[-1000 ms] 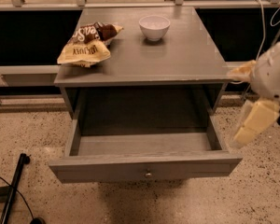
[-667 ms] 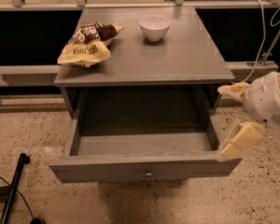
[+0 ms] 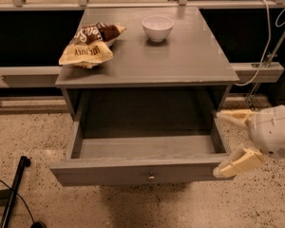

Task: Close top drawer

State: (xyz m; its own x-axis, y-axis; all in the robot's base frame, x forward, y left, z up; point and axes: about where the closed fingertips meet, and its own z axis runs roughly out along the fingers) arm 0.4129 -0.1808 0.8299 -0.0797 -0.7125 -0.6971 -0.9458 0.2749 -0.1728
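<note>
The top drawer [image 3: 142,148] of the grey cabinet is pulled wide open and is empty inside. Its flat front [image 3: 99,174] faces me, with one small round metal knob [image 3: 151,177] in the middle. My gripper [image 3: 225,143] comes in from the right with its two cream fingers spread open. The lower finger [image 3: 238,162] is right at the drawer front's right end. The upper finger [image 3: 233,118] is beside the drawer's right side wall. It holds nothing.
On the cabinet top [image 3: 180,56] lie a yellow and brown snack bag [image 3: 100,33] and a white bowl [image 3: 157,27]. A white cable [image 3: 265,51] hangs at the right. A black pole [image 3: 12,194] lies on the speckled floor at the left.
My gripper has moved down and to the left, from beside the cabinet's right edge to the right front corner of the open drawer. The drawer has not visibly moved.
</note>
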